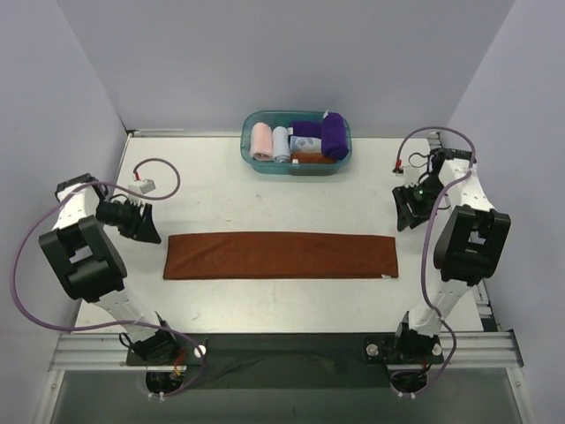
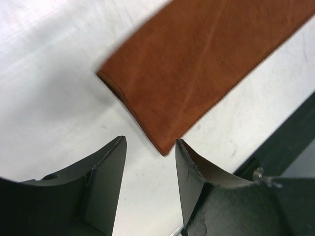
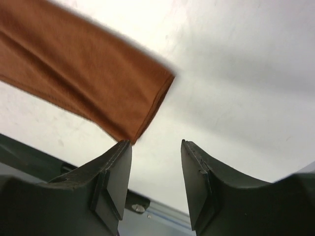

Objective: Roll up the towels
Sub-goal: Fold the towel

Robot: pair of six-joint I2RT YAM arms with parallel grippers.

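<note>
The rust-brown towel (image 1: pixel 281 255) lies flat as a long folded strip across the middle of the table. Its left end shows in the left wrist view (image 2: pixel 197 69) and its right end in the right wrist view (image 3: pixel 83 83). The purple towel (image 1: pixel 334 135) sits rolled in the teal basket (image 1: pixel 250 152) at the back. My left gripper (image 1: pixel 150 225) is open and empty, just left of the strip's left end; it also shows in the left wrist view (image 2: pixel 150 152). My right gripper (image 1: pixel 406 212) is open and empty, above the strip's right end; it also shows in the right wrist view (image 3: pixel 156 152).
The basket also holds small rolled pink (image 1: pixel 262 141), pale blue (image 1: pixel 281 143) and patterned cloths. A white connector (image 1: pixel 146 185) on a cable lies at the left back. The table's front edge with a metal rail (image 1: pixel 282 349) runs near the arm bases.
</note>
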